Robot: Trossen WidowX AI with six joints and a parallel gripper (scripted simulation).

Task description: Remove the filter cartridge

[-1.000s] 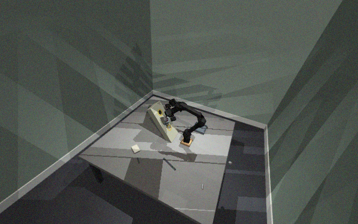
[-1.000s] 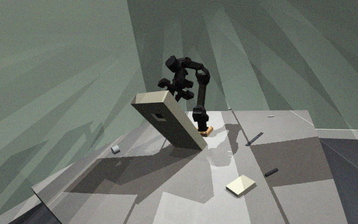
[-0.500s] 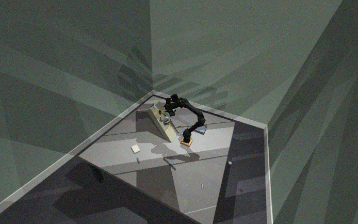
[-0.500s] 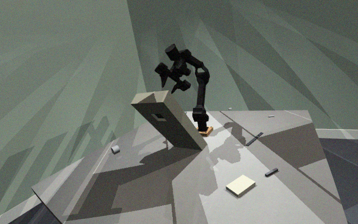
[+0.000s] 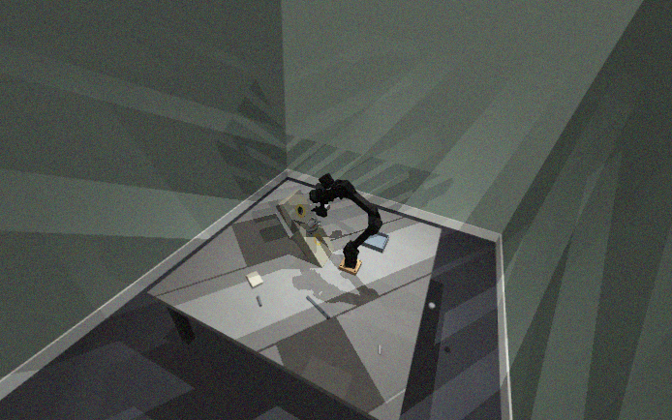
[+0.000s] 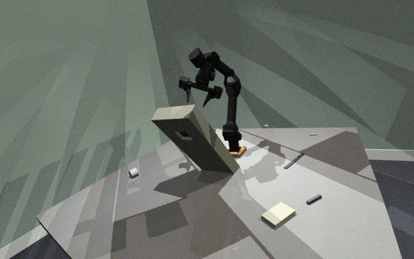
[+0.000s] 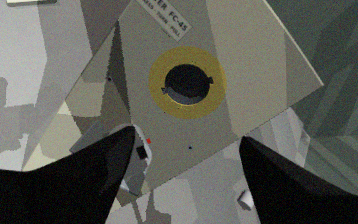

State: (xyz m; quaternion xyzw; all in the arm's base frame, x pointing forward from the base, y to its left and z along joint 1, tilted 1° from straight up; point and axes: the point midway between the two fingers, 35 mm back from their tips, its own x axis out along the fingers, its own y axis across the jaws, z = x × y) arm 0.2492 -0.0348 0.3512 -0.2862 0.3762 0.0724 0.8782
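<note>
The tilted beige service panel [image 5: 320, 255] [image 6: 174, 112] [image 7: 252, 75] has a yellow ring [image 5: 297, 215] [image 7: 156, 95] around a dark round opening [image 5: 300, 210] [image 7: 187, 82] with two side notches. A paler curved inner edge shows, but no clear cartridge face. A grey rounded fitting [image 5: 313, 225] [image 7: 135, 169] sits on the panel, partly behind the left finger in the wrist view; I cannot tell whether it is the cartridge. My gripper [image 5: 319, 211] [image 6: 195, 104] [image 7: 188, 134] is open and empty, above the panel's face near its upper end. The blue tray [image 5: 378, 241] stands beside the arm, partly hidden; nothing shows in its visible part.
A small white cylinder [image 6: 133, 172] [image 7: 245, 199] lies on the table to the left of the panel in the exterior view. A cream block [image 5: 254, 280] [image 6: 279, 212], a short dark bar [image 5: 259, 301] [image 6: 314, 199] and a long dark strip [image 5: 318, 307] [image 6: 294, 160] lie off to the panel's side.
</note>
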